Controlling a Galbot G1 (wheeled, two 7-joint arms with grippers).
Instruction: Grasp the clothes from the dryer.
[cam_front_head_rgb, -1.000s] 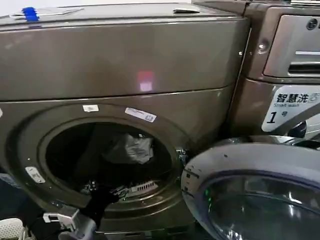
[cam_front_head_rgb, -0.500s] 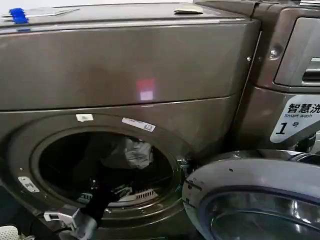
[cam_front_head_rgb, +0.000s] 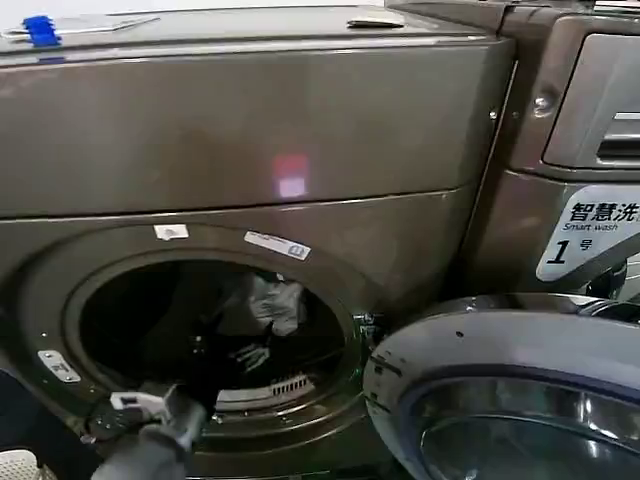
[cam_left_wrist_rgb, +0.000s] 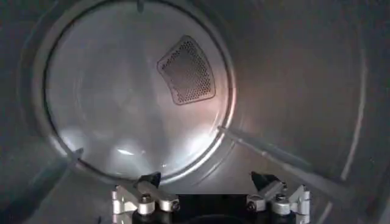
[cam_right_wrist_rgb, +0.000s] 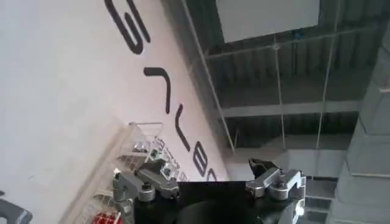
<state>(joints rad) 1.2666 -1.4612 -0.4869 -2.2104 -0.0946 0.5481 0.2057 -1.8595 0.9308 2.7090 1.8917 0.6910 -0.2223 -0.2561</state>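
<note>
From the head camera I see my left arm reaching up from the lower left through the dryer's (cam_front_head_rgb: 250, 130) round port, its left gripper (cam_front_head_rgb: 250, 357) inside the dark drum, low and near the front. On its wrist camera the left gripper (cam_left_wrist_rgb: 207, 181) has its fingers spread wide with nothing between them, facing the drum's back wall and a perforated vent (cam_left_wrist_rgb: 186, 70). The clothes (cam_front_head_rgb: 272, 302) sit further in, a pale crumpled wad just above and right of the gripper; I cannot tell if they touch. The open door (cam_front_head_rgb: 505, 390) hangs at lower right. My right gripper (cam_right_wrist_rgb: 207, 173) is released, pointed at a lettered wall and ceiling.
</note>
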